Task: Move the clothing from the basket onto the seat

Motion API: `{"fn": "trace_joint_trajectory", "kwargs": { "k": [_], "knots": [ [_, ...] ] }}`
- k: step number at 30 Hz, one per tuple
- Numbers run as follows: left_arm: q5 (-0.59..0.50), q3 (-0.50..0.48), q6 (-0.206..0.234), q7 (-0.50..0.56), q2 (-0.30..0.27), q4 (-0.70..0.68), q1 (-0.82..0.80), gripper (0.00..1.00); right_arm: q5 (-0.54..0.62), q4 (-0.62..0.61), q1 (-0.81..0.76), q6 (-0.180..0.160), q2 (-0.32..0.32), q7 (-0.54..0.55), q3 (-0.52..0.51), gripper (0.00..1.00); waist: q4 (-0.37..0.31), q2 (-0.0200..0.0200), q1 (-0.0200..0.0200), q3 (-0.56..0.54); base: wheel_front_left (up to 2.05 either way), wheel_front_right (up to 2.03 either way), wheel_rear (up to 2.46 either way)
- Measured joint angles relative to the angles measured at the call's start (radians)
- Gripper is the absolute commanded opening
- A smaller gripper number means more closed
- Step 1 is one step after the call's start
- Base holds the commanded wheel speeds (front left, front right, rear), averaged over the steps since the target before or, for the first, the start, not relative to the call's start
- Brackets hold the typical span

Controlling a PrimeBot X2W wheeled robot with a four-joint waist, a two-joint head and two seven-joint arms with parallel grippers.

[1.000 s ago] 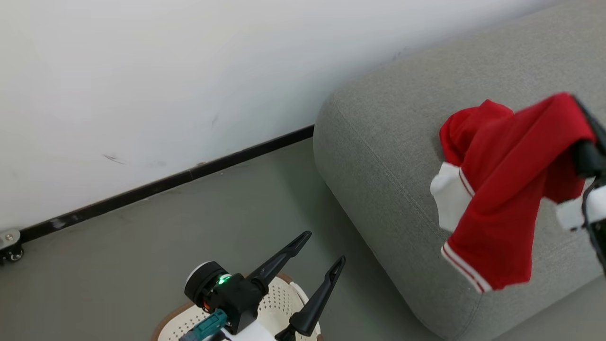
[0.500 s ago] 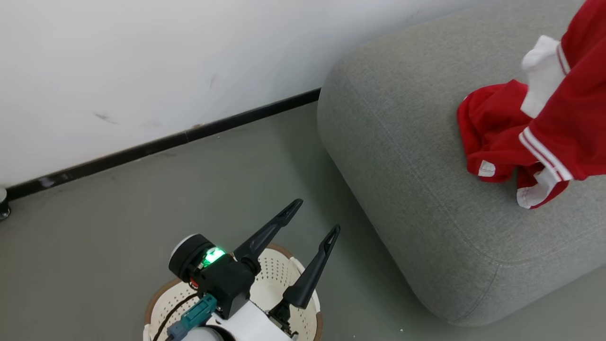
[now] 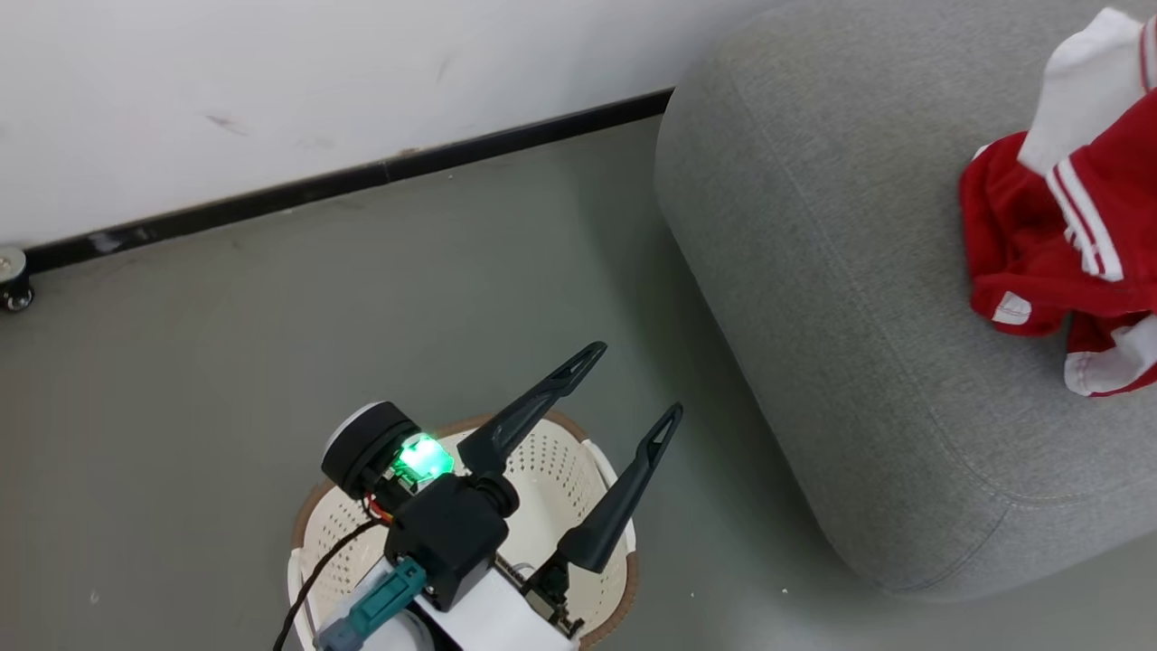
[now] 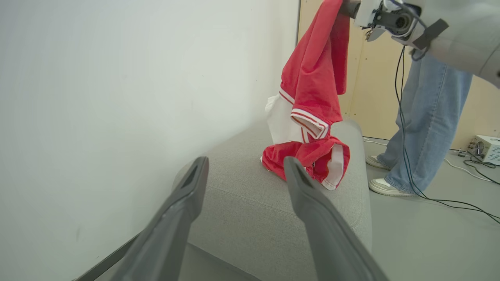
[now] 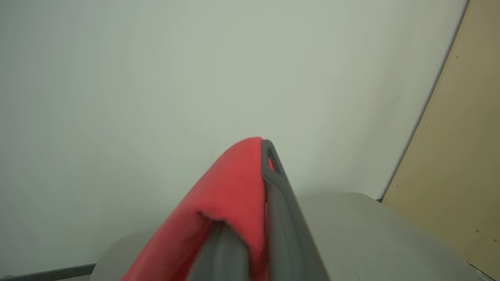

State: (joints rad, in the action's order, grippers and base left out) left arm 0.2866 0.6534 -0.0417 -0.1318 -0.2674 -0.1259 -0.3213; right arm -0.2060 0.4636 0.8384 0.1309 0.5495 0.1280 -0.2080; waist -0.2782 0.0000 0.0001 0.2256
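Clothing (image 3: 999, 217) in the head view is at the right edge, on and over the seat (image 3: 813, 271). A red heap (image 3: 1030, 289) rests on the grey cushion, and a hanging garment (image 3: 1125, 154) with a white cuff is just above it. I judge this second piece is being brought to join the first. The basket (image 3: 556, 457) stands on the floor (image 3: 226, 380), apart from the seat and under the left end effector (image 3: 634, 380). Its fingers are spread and hold nothing; probably it waits there for a next pick. The arm hides much of the basket's inside.

In the left wrist view, the left end effector (image 4: 245, 162) is wide apart and points toward the seat (image 4: 242, 203). The hanging garment (image 4: 316, 70) drops from the right arm at the top, and its lower hem is touching or almost touching the heap (image 4: 308, 158). A person (image 4: 425, 117) in jeans stands beside the seat's far end.

In the right wrist view, the right end effector (image 5: 262, 156) is pressed together on a fold of red fabric, high over the seat (image 5: 371, 234), so the cloth can hang free.
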Motion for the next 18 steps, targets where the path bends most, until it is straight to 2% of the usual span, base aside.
{"fn": "trace_joint_trajectory", "kwargs": {
  "k": [2,5,18],
  "knots": [
    [-0.002,0.008,-0.003,0.002,0.001,-0.010,-0.011,1.00,0.013,0.027,0.007,0.000,0.023,-0.014,-0.006,0.00,0.009,0.0000,0.0000,0.016,0.00,0.00,0.00],
    [-0.003,0.022,-0.010,0.010,0.004,-0.024,-0.023,1.00,0.037,0.052,0.005,0.000,0.024,-0.031,-0.021,0.00,0.023,0.0000,0.0000,0.042,0.00,0.00,0.00],
    [-0.033,0.112,-0.048,0.044,0.027,-0.038,-0.094,1.00,0.060,0.198,-0.100,0.000,-0.067,-0.115,-0.046,0.00,0.054,0.0000,0.0000,0.149,0.00,0.00,0.00]
  ]
}}
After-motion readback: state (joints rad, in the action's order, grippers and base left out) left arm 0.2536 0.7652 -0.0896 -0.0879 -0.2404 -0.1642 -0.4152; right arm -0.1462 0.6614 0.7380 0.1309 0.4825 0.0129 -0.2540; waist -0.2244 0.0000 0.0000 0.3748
